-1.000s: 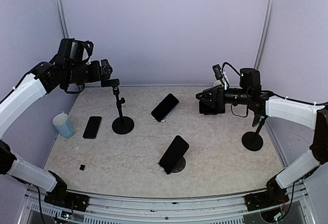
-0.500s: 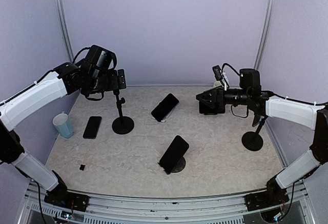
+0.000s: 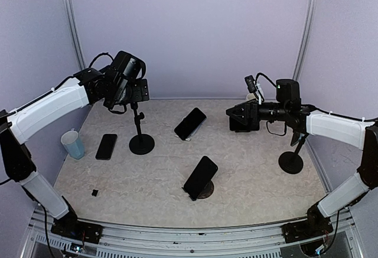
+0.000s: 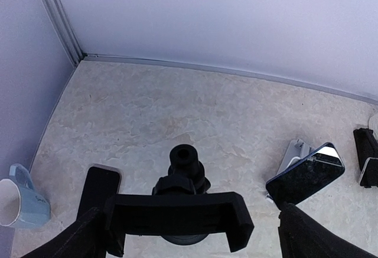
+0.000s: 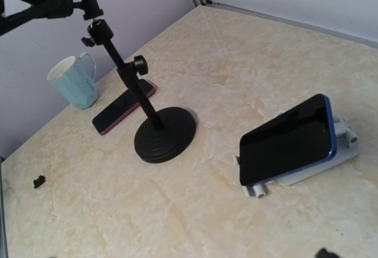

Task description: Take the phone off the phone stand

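A dark phone [image 3: 190, 123] leans on a white stand [image 5: 345, 143] at mid-table; it also shows in the right wrist view [image 5: 289, 140]. Nearer the front, a second phone [image 3: 200, 177] leans on a round dark stand [image 3: 206, 190]. A black pole stand [image 3: 142, 144] rises at the left, and its clamp [image 4: 177, 219] holds nothing. My left gripper [image 3: 140, 90] is open, its fingers [image 4: 319, 237] wide on either side of that clamp. My right gripper [image 3: 231, 113] hovers open at the right, above the table, with nothing between its fingers.
A third phone [image 3: 106, 146] lies flat left of the pole stand's base [image 5: 165, 134]. A pale blue mug [image 3: 73, 144] stands near the left wall. Another black pole stand [image 3: 290, 162] is at the right. A small black piece [image 3: 94, 193] lies front left.
My left arm has swung right and forward, bringing its open gripper to the pole stand's clamp. The right arm has not moved.
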Robot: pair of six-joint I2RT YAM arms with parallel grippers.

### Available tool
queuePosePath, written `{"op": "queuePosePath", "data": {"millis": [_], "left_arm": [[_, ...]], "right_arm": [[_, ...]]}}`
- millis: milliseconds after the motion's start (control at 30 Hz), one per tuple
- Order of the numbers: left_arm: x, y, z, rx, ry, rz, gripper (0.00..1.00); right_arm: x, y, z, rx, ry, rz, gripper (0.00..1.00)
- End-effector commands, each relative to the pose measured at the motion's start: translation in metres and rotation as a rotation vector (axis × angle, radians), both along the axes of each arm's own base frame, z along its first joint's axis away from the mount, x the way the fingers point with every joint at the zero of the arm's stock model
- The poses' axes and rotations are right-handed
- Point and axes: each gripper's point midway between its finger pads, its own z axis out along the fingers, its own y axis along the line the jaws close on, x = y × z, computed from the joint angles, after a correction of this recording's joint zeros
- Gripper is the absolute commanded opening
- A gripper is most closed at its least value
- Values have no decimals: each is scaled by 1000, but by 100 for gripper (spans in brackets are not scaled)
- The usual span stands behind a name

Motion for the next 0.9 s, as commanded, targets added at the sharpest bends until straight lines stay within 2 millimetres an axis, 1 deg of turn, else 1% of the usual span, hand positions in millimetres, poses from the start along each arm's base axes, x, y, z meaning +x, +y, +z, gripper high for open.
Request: {"op": "queuePosePath", "data": {"millis": [0, 133, 233, 367, 567, 700, 867], "left_arm": [[9, 2, 1, 24, 0, 36, 97], [14, 4, -5, 21, 24, 30, 93], [16, 9, -9, 23, 36, 39, 90], [17, 15, -8, 17, 34, 37, 84], [21, 24, 8, -31, -24, 1, 74], [26, 32, 13, -35, -41, -3, 68], [34, 34, 27, -32, -86, -19, 63]], "right_arm": [[-5, 0, 10, 2, -31, 0, 93], [-5, -1, 11, -3, -33, -3, 93], [-5, -2, 10, -7, -36, -5, 93], [-4, -1, 10, -7, -34, -1, 93], [-3, -1, 10, -7, -37, -4, 93], [-3, -1, 11, -8, -36, -6, 93], [-2, 0, 9, -10, -33, -5, 93]]}}
